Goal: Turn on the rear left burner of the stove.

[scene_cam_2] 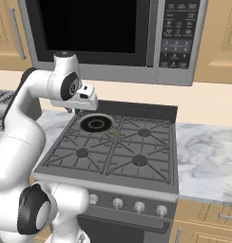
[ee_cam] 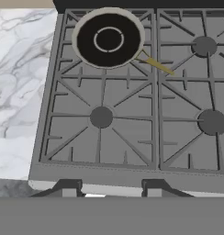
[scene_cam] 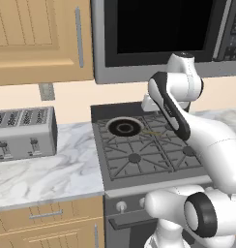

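The stove (scene_cam: 154, 181) (scene_cam_2: 65, 178) (ee_cam: 45, 176) is a dark grey gas range with cast-iron grates. On its rear left burner (scene_cam: 125, 127) (scene_cam_2: 96, 124) (ee_cam: 108, 39) is a black pan with rings and a pale rim, and a thin brass-coloured handle (ee_cam: 156, 65) sticks out from its rim to the right. Small silver knobs (scene_cam_2: 118, 203) (scene_cam: 121, 206) line the front panel. My gripper (ee_cam: 109, 189) hangs high over the stove's front edge, looking down, open with nothing between its fingertips (ee_cam: 68, 187). My hand (scene_cam_2: 86, 98) floats above the stove's front edge.
Three small grey burner caps (ee_cam: 101, 117) (ee_cam: 212, 121) (ee_cam: 204, 45) sit under the grates. A steel microwave (scene_cam_2: 103, 33) hangs above the stove. A toaster (scene_cam: 24, 133) stands on the marble counter (scene_cam: 52, 174) to the left. Marble counter (scene_cam_2: 208, 161) continues on the right.
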